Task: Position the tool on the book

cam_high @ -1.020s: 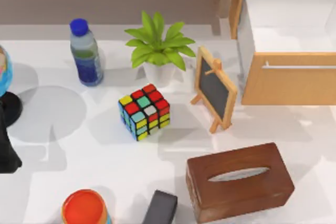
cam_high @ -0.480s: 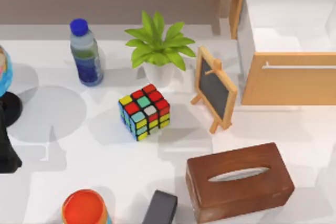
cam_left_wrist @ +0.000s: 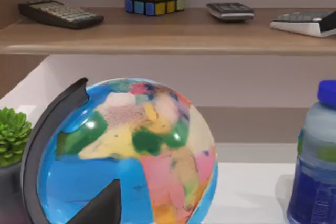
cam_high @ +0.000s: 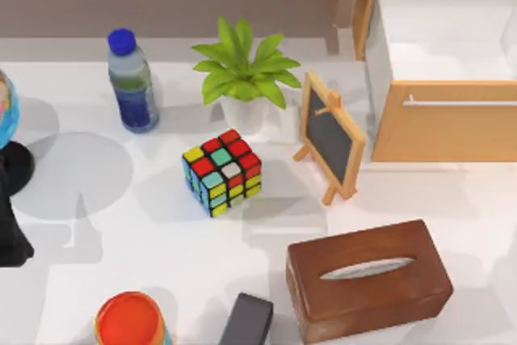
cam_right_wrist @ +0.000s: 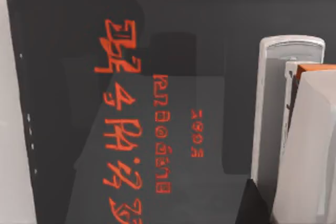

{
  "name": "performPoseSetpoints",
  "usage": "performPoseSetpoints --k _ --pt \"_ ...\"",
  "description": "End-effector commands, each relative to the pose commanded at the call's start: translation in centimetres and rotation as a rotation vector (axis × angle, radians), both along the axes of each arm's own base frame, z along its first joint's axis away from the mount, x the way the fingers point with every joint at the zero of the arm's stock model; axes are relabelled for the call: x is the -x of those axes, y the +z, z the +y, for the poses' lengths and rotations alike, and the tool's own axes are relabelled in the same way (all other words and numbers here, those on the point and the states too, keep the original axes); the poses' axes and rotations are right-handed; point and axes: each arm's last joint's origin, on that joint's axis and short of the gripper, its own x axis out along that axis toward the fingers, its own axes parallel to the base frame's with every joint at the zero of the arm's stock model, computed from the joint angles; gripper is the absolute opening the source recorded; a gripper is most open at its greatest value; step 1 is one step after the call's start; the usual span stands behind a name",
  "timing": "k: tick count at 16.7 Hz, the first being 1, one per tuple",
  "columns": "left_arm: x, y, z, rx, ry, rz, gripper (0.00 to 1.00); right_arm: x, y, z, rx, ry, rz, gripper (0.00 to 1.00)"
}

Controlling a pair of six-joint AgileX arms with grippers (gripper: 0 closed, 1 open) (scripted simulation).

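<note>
Black against the cover, the right gripper [cam_right_wrist: 255, 205] is hovering close over the book [cam_right_wrist: 157, 40]; I cannot tell whether it is open or closed. Just beside it the grey-white tool [cam_right_wrist: 278, 119], with an orange part, is lying flat on the dark cover, inside the book's visible edges. Bare cover is stretching away past the orange lettering. Pale table [cam_high: 161, 240] is showing beyond the book's edge. The left gripper [cam_left_wrist: 102, 208], its state equally untellable, is sitting at the table's left edge, facing a globe [cam_left_wrist: 131, 156], with a bottle [cam_left_wrist: 315, 171] near it and a shelf [cam_left_wrist: 157, 35] behind.
</note>
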Motion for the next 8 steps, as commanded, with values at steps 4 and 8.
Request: performPoseSetpoints --k 4,8 --pt "0.0 0.0 0.0 0.000 0.000 0.000 1.00 -0.1 -1.0 -0.1 0.000 -0.001 0.002 0.00" --pt "0.0 0.0 0.0 0.000 0.000 0.000 1.00 -0.1 -1.9 -0.1 0.000 -0.001 0.001 0.00"
